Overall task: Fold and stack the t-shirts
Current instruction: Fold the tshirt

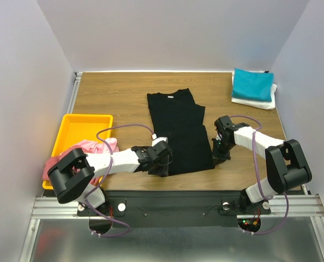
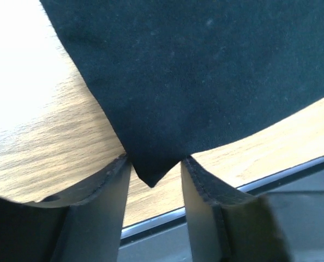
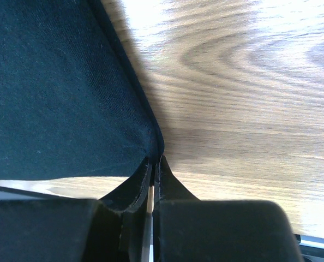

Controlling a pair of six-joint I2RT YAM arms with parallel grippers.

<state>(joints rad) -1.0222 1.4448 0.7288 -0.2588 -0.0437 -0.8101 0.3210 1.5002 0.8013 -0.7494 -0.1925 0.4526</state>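
The black t-shirt [image 1: 178,131] lies flat on the wooden table, folded to a long strip with its collar toward the far side. My left gripper [image 1: 162,165] is at its near left corner. In the left wrist view that corner [image 2: 151,172] points down between the two fingers [image 2: 105,207], which stand apart beside it. My right gripper [image 1: 222,152] is at the near right corner and is shut on the shirt's hem [image 3: 151,147]. A folded teal t-shirt [image 1: 253,83] rests on a white t-shirt [image 1: 263,102] at the back right. A pink t-shirt [image 1: 99,147] and a dusty red t-shirt [image 1: 52,166] lie crumpled in the tray.
A yellow plastic tray [image 1: 83,121] stands at the left of the table. White walls close in the left, far and right sides. A metal rail [image 2: 271,183] runs along the table's near edge, just on the near side of both grippers.
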